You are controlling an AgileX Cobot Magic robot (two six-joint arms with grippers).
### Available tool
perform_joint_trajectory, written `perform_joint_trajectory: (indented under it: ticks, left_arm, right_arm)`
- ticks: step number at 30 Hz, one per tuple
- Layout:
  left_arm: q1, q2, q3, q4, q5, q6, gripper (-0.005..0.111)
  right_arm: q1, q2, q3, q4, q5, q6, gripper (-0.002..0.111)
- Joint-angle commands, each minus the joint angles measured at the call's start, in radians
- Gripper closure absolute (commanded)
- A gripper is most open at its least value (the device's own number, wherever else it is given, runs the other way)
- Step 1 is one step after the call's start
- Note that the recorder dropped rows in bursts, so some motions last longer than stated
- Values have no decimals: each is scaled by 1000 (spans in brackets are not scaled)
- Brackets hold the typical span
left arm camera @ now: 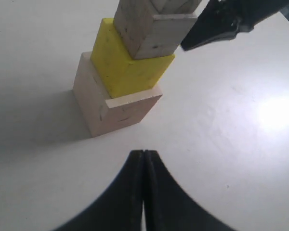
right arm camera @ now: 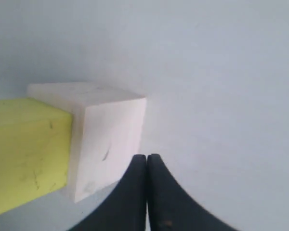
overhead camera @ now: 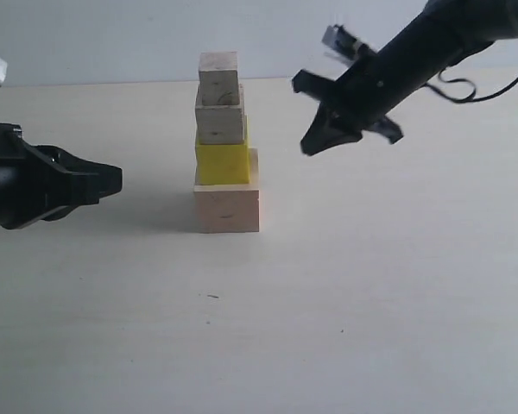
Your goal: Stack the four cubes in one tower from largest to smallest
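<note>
**Left side.** The left gripper (overhead camera: 115, 178), black with its jaws pressed together and holding nothing, hangs high over the pale tabletop (overhead camera: 371, 310). It points at the tower and stands apart from it.

**Centre.** The tower (overhead camera: 224, 147) stands on the table between the two arms, all four cubes in place.
- The large pale bare-wood cube (overhead camera: 228, 210) is the base.
- The bright yellow wooden cube (overhead camera: 222, 164) rests on it.
- The medium pale wood cube (overhead camera: 220, 122) comes next.
- The smallest pale wood cube (overhead camera: 218, 74) tops the column.

The order runs largest to smallest. The upper cubes sit toward the base's left side in the exterior view, leaving a bare ledge on its right. The column is therefore not centred.

**Right side.** The right gripper (overhead camera: 311, 145), also pinched closed and empty, hangs in the air beside the upper cubes, near but not touching.

**Step in hand.** In my judgement, stacking is complete and only the retreat remains. The next move calls for each arm to draw back outward, away from the column, without brushing it. The off-centre stack would tolerate little contact.

**Room.** Bare table lies in front and on both flanks. The table's far edge runs behind the tower, but how close cannot be told.
</note>
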Motion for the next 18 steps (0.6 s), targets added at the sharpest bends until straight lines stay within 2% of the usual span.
perform_joint_trajectory:
  ticks: [1, 5, 10, 16, 18]
  left_arm:
    - [2, -32, 2, -2, 41, 1, 107]
    - [2, -64, 0, -2, 106, 1, 107]
    - [2, -112, -44, -2, 195, 7, 107]
    - [47, -147, -181, -2, 214, 97, 107]
    - [72, -162, -259, -2, 258, 156, 107]
  right_arm:
    - [-101, -156, 2, -94, -66, -15, 108]
    - [-141, -328, 2, -166, -126, -30, 108]
    - [-148, -609, 83, -173, -288, -87, 108]
    - [-148, -929, 182, -246, -418, -123, 108]
    - [-148, -1051, 190, -307, -441, -120, 108]
